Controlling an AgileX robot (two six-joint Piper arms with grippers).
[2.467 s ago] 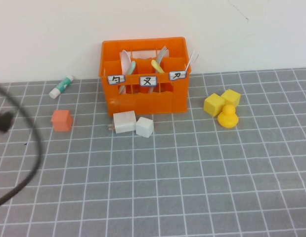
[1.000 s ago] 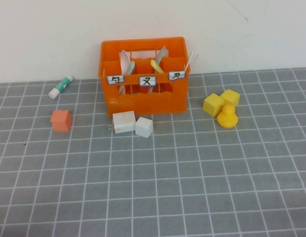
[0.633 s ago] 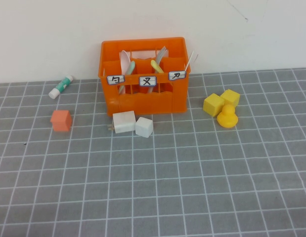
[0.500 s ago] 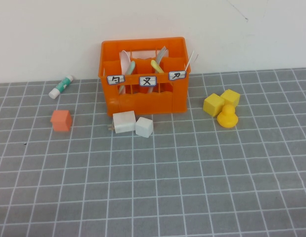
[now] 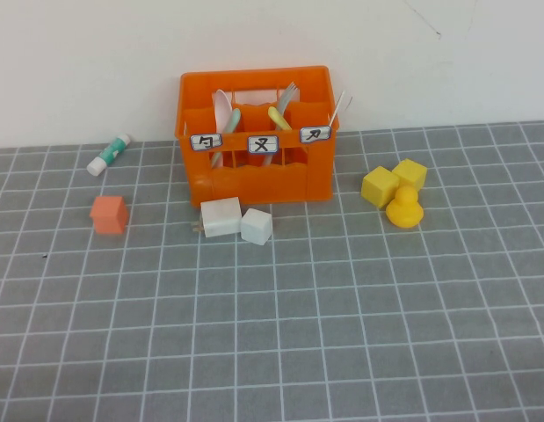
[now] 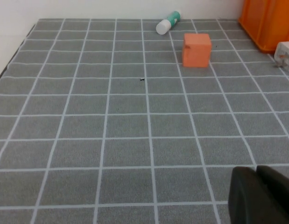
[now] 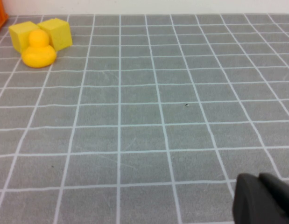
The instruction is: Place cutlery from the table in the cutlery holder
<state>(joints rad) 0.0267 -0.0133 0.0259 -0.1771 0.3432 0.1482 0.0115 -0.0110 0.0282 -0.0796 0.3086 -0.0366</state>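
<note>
Fork (image 5: 286, 95) and spoon (image 5: 221, 110) stand in the crate (image 5: 254, 180). Both hands hover well above bare desk (image 5: 342, 334), left hand (image 6: 261, 196) and right hand (image 7: 265, 198) pressed together, empty. Risk: an arm reaching in again could tip the crate.

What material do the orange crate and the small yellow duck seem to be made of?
The orange crate looks like hard moulded plastic: even colour, thin slotted walls, slight shine. The yellow duck looks like soft rubber or plastic: smooth, rounded, one colour; which one, I cannot tell. The left gripper and right gripper are shut, away from both.
</note>
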